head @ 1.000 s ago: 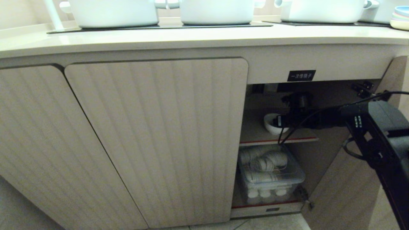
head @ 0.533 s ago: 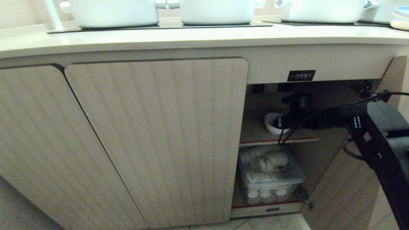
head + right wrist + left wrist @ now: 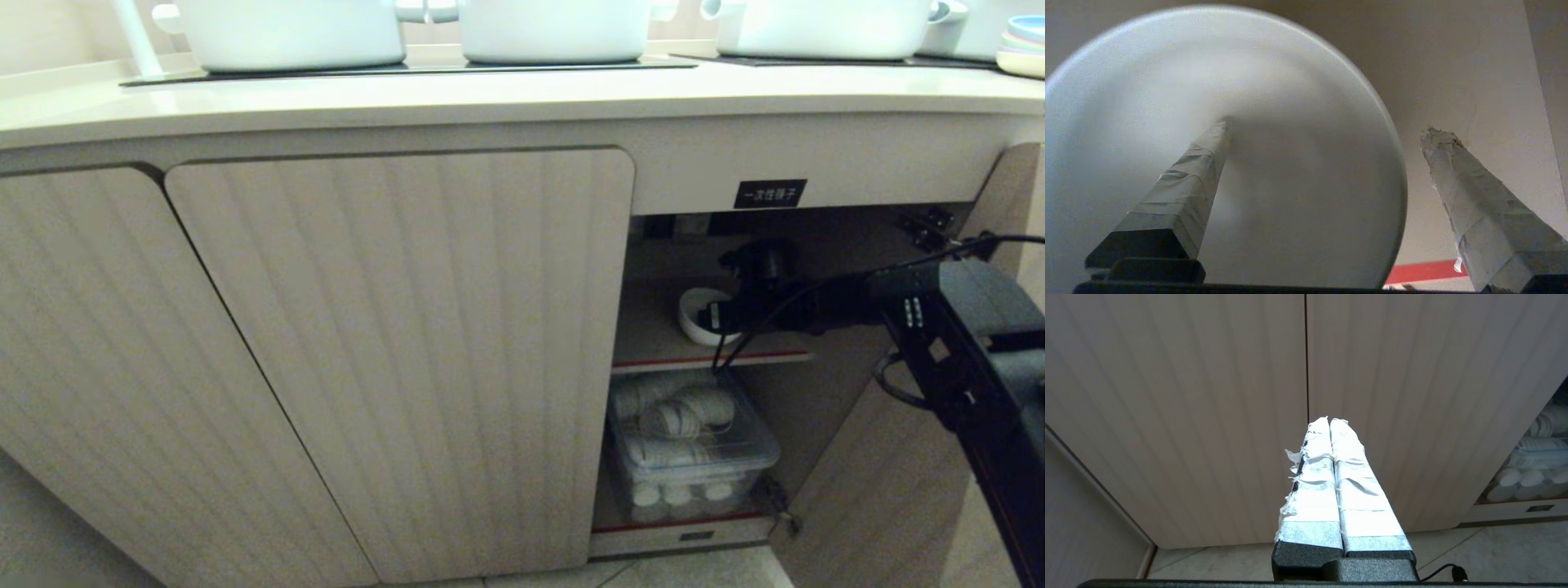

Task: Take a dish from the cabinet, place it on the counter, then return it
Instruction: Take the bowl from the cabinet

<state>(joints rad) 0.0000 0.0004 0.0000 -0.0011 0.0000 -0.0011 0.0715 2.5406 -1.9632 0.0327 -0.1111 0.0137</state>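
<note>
1. Head view: you have the cabinet (image 3: 718, 269) open at the right, its door (image 3: 890, 474) swung out, while the two fluted doors (image 3: 408, 351) to the left are closed. The opening is narrow, bounded by the closed door's edge and the counter (image 3: 490, 98) apron bearing the black label (image 3: 770, 193). The right arm (image 3: 963, 343) reaches level into the upper compartment. The right gripper (image 3: 718, 314) is at the dish (image 3: 694, 318), which sits on the red-edged upper shelf (image 3: 710, 358). Below it, a clear plastic bin (image 3: 694, 457) holds stacked white items. White pots (image 3: 555, 33) stand on the counter.

2. Left wrist view: your left gripper (image 3: 1329, 421) hangs before the closed doors, its taped fingers pressed together with nothing between them. The bin (image 3: 1535, 457) shows at one edge.

3. Right wrist view: the right gripper (image 3: 1327, 134) has its jaws spread wide. One taped finger (image 3: 1188, 183) lies inside the dish (image 3: 1290, 163), the other (image 3: 1474, 204) outside its rim, so the wall stands between them, not pinched. The shelf's red edge (image 3: 1425, 271) shows beneath.
</note>
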